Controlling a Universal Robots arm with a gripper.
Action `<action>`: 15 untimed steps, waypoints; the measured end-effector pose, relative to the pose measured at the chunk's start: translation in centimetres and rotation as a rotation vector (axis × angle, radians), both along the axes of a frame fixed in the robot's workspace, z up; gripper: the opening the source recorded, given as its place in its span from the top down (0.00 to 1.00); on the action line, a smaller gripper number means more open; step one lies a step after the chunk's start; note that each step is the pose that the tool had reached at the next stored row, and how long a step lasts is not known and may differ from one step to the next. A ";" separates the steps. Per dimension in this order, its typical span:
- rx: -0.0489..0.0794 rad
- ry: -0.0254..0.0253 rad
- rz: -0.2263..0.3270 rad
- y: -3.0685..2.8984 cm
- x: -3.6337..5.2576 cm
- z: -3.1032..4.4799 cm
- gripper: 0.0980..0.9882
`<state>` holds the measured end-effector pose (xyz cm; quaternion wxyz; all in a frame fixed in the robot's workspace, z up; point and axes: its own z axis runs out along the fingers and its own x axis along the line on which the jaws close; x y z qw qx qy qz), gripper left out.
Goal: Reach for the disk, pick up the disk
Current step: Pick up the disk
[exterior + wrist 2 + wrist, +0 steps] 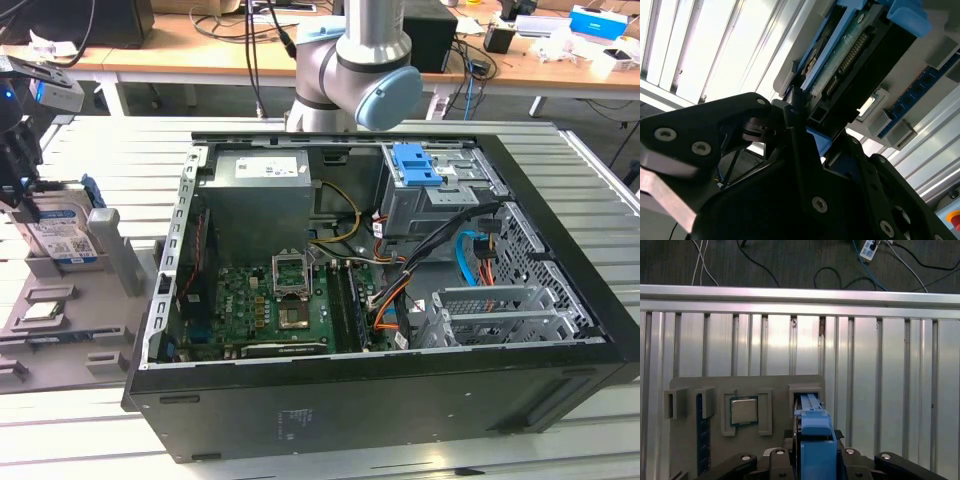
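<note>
Beside the open computer case (400, 300), at the exterior view's left, a grey holder tray (60, 345) carries the disk (62, 238) upright in a slot, its lower edge hidden, while the gripper (814, 434) straddles its blue-railed top, whether clamped or loose I cannot tell.

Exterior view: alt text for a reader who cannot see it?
The pincer is at the disk, which stands on edge in a grey holder tray at the exterior view's left. An open computer case lies mid-frame on a slatted metal table.
</note>
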<state>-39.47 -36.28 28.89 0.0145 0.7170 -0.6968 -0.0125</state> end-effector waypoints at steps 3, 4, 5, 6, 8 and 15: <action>0.000 0.0001 0.000 0.00 0.00 0.00 0.70; 0.000 0.0001 0.000 0.00 0.00 0.00 0.70; 0.000 0.0000 0.000 0.00 0.00 -0.01 0.70; 0.000 0.0000 0.000 0.00 0.00 -0.01 0.70; 0.000 0.0000 0.000 0.00 0.00 -0.01 0.70; 0.000 -0.0003 0.000 0.00 0.00 0.00 0.70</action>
